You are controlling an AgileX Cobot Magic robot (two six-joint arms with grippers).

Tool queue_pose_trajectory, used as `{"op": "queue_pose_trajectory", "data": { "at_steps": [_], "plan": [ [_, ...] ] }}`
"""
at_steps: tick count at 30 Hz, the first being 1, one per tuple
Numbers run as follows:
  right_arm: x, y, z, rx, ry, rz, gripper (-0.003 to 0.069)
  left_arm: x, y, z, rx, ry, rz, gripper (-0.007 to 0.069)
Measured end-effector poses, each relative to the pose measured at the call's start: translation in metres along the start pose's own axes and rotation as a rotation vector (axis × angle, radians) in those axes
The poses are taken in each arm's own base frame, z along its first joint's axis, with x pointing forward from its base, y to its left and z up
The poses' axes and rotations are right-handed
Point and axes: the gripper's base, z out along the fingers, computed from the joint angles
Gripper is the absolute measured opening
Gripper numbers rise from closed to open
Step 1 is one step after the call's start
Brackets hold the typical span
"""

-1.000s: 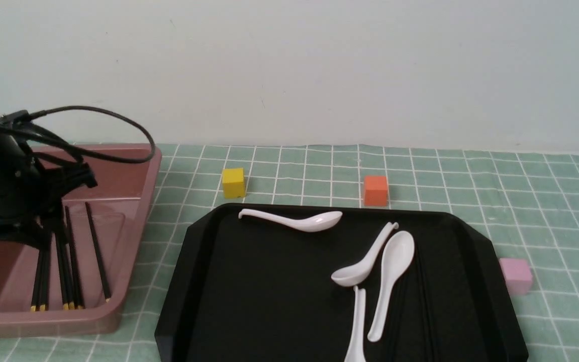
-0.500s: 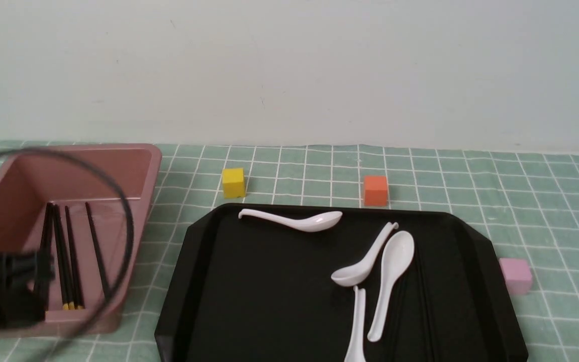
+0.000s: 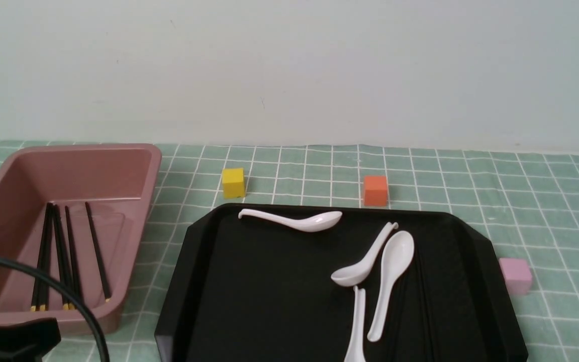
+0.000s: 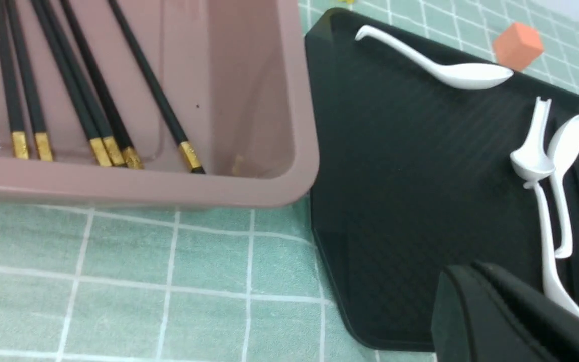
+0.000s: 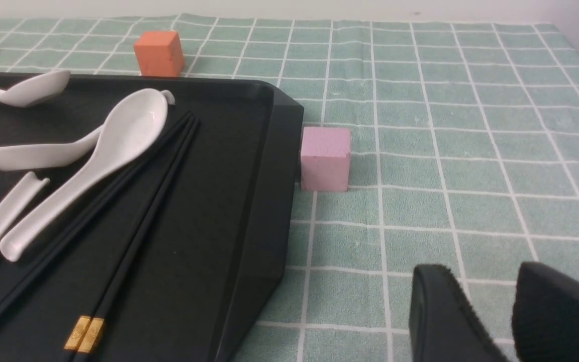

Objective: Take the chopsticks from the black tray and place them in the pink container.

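Note:
The pink container (image 3: 138, 166) stands at the left with several black, gold-ended chopsticks (image 3: 63, 256) lying loose inside it (image 4: 93, 95). More chopsticks (image 5: 143, 211) lie together on the right side of the black tray (image 3: 209, 281), beside the white spoons. My left gripper (image 4: 470, 281) is shut with nothing in it, raised in front of the container's near edge, outside the container (image 4: 299, 151). Only a bit of the left arm (image 3: 13, 337) shows in the front view. My right gripper (image 5: 483, 286) is open over the cloth to the right of the tray (image 5: 269, 166), holding nothing.
Several white spoons (image 3: 390, 271) lie on the tray. A yellow cube (image 3: 233, 182) and an orange cube (image 3: 375, 190) sit behind it. A small pale pink cube (image 3: 515, 274) sits by its right edge. Green checked cloth (image 3: 546, 211) covers the table, and a wall rises at the back.
My left arm has pulled back out of the pink container toward the near left corner, and its gripper has shut. The chopsticks in the container stay put.

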Motion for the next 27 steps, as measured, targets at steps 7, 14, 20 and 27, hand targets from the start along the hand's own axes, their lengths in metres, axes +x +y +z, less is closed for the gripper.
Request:
{"op": "queue_pose_trajectory", "data": {
  "at_steps": [7, 14, 20, 27],
  "plan": [
    [0.000, 0.000, 0.000, 0.000, 0.000, 0.000, 0.0240, -0.003, 0.003, 0.000, -0.028, -0.042, 0.046, -0.0013],
    [0.000, 0.000, 0.000, 0.000, 0.000, 0.000, 0.0240, -0.006, 0.006, 0.000, -0.072, -0.068, 0.142, -0.0013],
    [0.000, 0.000, 0.000, 0.000, 0.000, 0.000, 0.0240, -0.002, 0.008, -0.004, -0.077, -0.101, 0.158, -0.0013],
    [0.000, 0.000, 0.000, 0.000, 0.000, 0.000, 0.0240, 0.022, 0.015, -0.017, -0.090, -0.205, 0.185, -0.0011]
  ]
}}
